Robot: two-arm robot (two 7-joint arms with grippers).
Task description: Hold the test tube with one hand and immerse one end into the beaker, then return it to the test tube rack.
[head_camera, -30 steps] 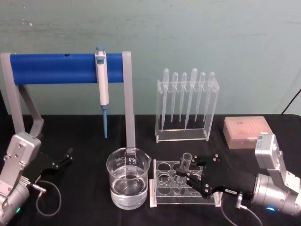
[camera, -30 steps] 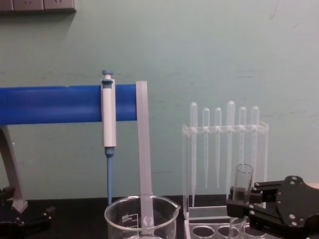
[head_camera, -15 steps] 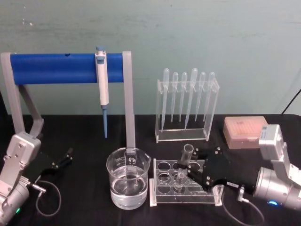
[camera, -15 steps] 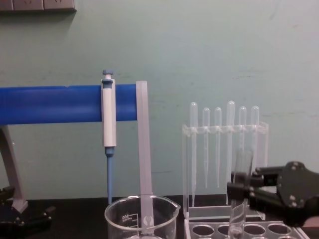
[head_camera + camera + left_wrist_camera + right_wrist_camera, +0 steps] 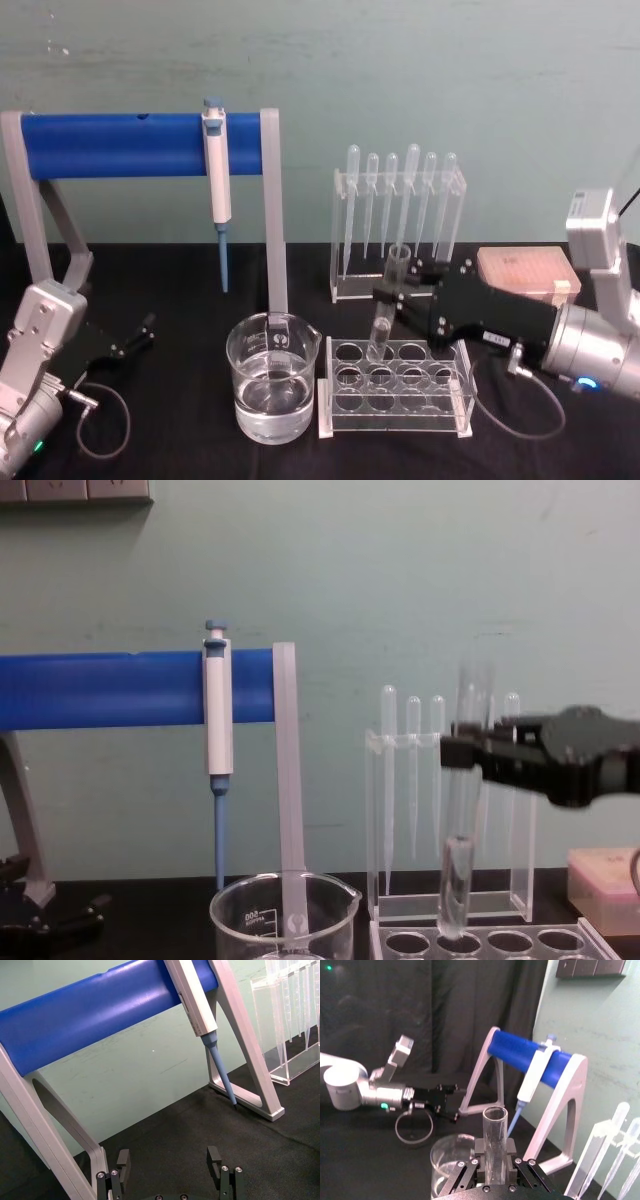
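Right pincer (image 5: 393, 290) holds the test tube (image 5: 383, 325) upright just above the rack (image 5: 440, 412), beside the beaker (image 5: 272, 385); left pincer (image 5: 135, 335) sits at far left.

blue-barred stand (image 5: 120, 145) on grey legs at back left, blue-and-white micropipette (image 5: 217, 190) hanging from bar, tip down. clear acrylic holder (image 5: 345, 285) mid-back, six plastic pipettes (image 5: 412, 200) upright in it (bulbs up). pinkish lidded box (image 5: 525, 262) right of holder. black tabletop (image 5: 180, 280), green wall (image 5: 400, 70) behind.
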